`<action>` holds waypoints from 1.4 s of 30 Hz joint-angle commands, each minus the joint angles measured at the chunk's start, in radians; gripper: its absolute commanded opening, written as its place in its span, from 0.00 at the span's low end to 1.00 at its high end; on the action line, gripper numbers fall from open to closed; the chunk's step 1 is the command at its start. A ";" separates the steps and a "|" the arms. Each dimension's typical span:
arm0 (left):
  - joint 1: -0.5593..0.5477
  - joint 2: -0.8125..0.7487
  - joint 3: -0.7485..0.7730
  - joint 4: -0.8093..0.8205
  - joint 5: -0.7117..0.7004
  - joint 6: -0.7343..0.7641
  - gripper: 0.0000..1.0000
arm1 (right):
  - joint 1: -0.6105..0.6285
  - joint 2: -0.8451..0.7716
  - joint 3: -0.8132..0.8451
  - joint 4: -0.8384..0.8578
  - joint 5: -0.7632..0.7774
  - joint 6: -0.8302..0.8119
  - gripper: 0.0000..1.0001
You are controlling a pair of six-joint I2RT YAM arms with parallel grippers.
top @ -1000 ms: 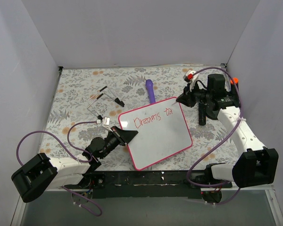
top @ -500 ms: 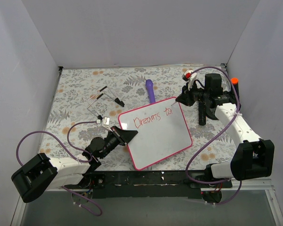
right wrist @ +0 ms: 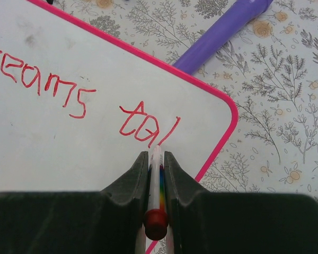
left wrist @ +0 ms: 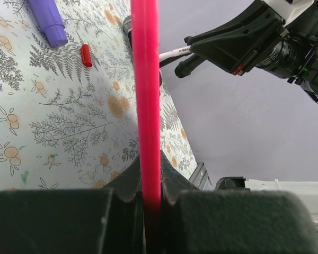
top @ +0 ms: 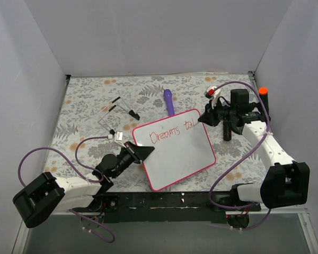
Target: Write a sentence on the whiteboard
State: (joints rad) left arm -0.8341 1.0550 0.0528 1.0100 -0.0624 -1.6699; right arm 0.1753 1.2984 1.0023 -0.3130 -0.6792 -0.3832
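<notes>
Right fingers [right wrist: 172, 172] pinch marker [right wrist: 157, 169], tip at "tal"; left fingers [left wrist: 124, 188] clamp whiteboard [left wrist: 147, 79] edge. Advise light, even pressure; sentence [right wrist: 58, 87] nears right edge, wrap.

You have bare table [top: 87, 98] at the far left. Around the whiteboard [top: 175, 153]: purple stick [top: 169, 101] just beyond its far edge, wire frame [top: 116, 112] off its far-left corner, left fingers [left wrist: 53, 219] clamped on its left edge, right fingers [right wrist: 122, 203] pinching a marker [right wrist: 157, 159] at its far-right corner.

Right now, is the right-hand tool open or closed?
Shut: the right tool clamps the white marker between its fingers, tip touching the whiteboard where the sentence ends.
</notes>
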 commanded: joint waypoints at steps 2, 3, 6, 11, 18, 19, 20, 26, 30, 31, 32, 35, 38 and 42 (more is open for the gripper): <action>0.004 -0.035 0.018 0.168 0.012 -0.010 0.00 | -0.002 -0.039 -0.024 -0.032 -0.031 -0.031 0.01; 0.006 -0.035 0.019 0.168 0.013 -0.010 0.00 | -0.002 -0.039 -0.016 -0.032 -0.031 -0.031 0.01; 0.004 -0.032 0.018 0.171 0.015 -0.008 0.00 | -0.002 -0.027 0.007 -0.025 -0.031 -0.019 0.01; 0.004 -0.038 0.019 0.162 0.015 -0.008 0.00 | -0.002 0.005 0.068 -0.012 -0.031 -0.002 0.01; 0.006 -0.032 0.018 0.168 0.015 -0.008 0.00 | -0.002 0.044 0.096 0.002 -0.014 0.004 0.01; 0.006 -0.032 0.019 0.168 0.016 -0.008 0.00 | -0.003 0.048 0.098 0.003 -0.010 0.007 0.01; 0.006 -0.030 0.019 0.170 0.016 -0.010 0.00 | -0.002 0.055 0.101 0.003 -0.003 0.007 0.01; 0.007 -0.036 0.015 0.170 0.016 -0.010 0.00 | -0.007 0.071 0.116 0.022 0.047 0.010 0.01; 0.007 -0.038 0.016 0.168 0.016 -0.010 0.00 | -0.011 0.084 0.136 0.023 0.050 0.012 0.01; 0.007 -0.035 0.018 0.167 0.016 -0.011 0.00 | -0.010 0.085 0.137 0.020 0.047 0.012 0.01; 0.007 -0.036 0.018 0.167 0.018 -0.011 0.00 | -0.010 0.084 0.139 0.014 0.044 0.013 0.01; 0.007 -0.033 0.016 0.168 0.018 -0.013 0.00 | -0.011 0.068 0.122 0.017 0.015 0.010 0.01; 0.007 -0.033 0.015 0.173 0.018 -0.014 0.00 | -0.010 0.050 0.098 0.009 -0.031 -0.002 0.01; 0.007 -0.027 0.016 0.177 0.019 -0.016 0.00 | -0.010 0.048 0.087 -0.005 -0.055 -0.013 0.01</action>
State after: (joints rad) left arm -0.8276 1.0550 0.0475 1.0176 -0.0616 -1.6703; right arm 0.1665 1.3788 1.0969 -0.3313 -0.6830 -0.3744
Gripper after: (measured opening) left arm 0.036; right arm 0.186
